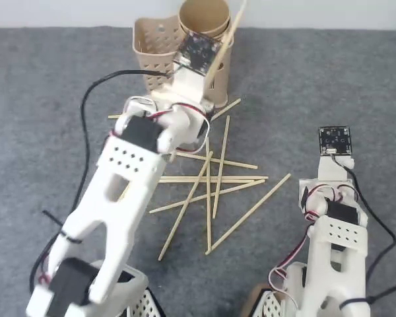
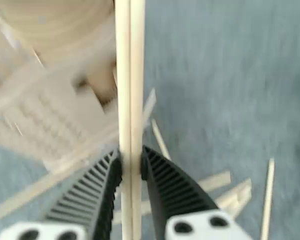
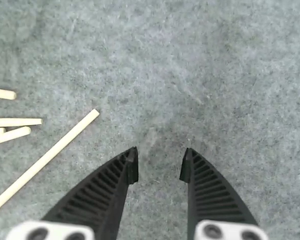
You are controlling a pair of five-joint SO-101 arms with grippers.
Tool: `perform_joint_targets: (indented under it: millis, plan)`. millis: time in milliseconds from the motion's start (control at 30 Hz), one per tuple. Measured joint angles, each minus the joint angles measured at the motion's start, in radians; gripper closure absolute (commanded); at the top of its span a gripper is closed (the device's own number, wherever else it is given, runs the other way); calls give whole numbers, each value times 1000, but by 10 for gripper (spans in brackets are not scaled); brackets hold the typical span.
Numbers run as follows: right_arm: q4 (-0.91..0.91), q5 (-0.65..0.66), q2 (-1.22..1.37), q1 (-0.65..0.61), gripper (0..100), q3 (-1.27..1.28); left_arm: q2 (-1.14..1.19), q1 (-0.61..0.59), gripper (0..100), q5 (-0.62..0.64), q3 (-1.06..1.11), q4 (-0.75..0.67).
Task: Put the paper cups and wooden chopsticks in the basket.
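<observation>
Left pincer point(image 2: 131, 162) clamped on held chopsticks point(image 2: 129, 75), upright at the basket point(image 1: 152, 46).
Just ahead of it a paper cup point(image 1: 203, 16) stands in the basket; loose chopsticks point(image 1: 211, 179) lie crisscrossed in front of the basket on the grey worktop point(image 1: 317, 86). Right pincer point(image 3: 159, 162) hangs apart, holding nothing.

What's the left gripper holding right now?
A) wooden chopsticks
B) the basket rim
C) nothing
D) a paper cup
A: in the left wrist view, the left gripper is clamped on chopsticks that stand upright next to the basket.
</observation>
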Motion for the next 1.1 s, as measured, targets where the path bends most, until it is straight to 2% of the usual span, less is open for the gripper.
perform_joint_targets:
  millis: [100,267,433,667,833,1100]
  plan:
    - [-2,0,0,0,843,0,-100,-23,988,0,0,-43]
    - [-2,0,0,0,843,0,-216,-129,988,0,0,-184]
    - [-2,0,0,0,843,0,-232,-196,988,-2,0,-353]
    - [-2,0,0,0,843,0,-227,-212,988,-2,0,-520]
    - [-2,0,0,0,843,0,-120,-213,988,-2,-28,-617]
    - [-3,0,0,-12,843,0,164,-216,988,-2,-236,-756]
